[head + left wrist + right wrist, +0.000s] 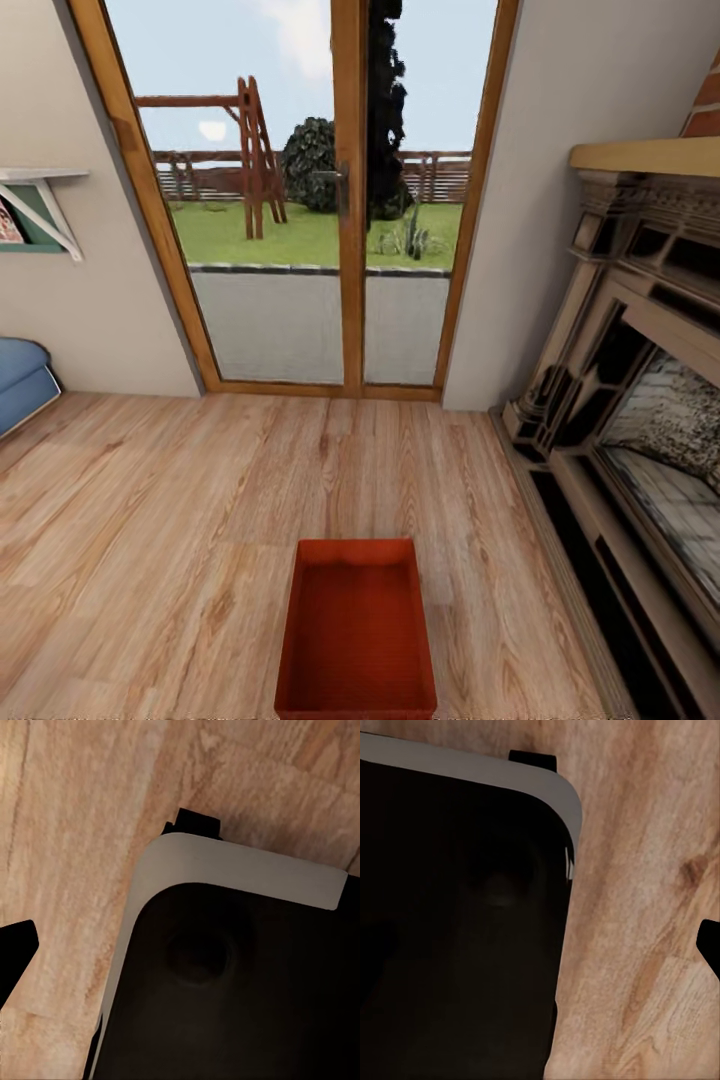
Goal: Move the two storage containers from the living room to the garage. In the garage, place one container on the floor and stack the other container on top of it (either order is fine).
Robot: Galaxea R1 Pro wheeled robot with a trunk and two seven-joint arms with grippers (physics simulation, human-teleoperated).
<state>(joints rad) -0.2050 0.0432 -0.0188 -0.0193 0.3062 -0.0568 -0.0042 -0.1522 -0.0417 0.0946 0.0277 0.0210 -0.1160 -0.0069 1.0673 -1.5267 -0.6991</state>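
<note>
One storage container (357, 632), a lidless red-orange rectangular bin, sits empty on the living room's light wood-plank flooring (180, 500), low and central in the head view, its long side pointing toward the glass doors. In the left wrist view, a dark fingertip (15, 954) pokes in over the planks beside my black, grey-rimmed base (225, 870). The right wrist view likewise has a dark fingertip (710, 945) at the picture's edge next to the base (457, 907). Neither gripper touches the container. The garage is out of view.
Wood-framed glass doors (348, 200) stand straight ahead, shut, with a lawn beyond. A dark ornate fireplace mantel (640, 380) lines the right side under a red brick chimney (705, 105). A blue cushion (22, 380) and a wall shelf (40, 205) are at the left.
</note>
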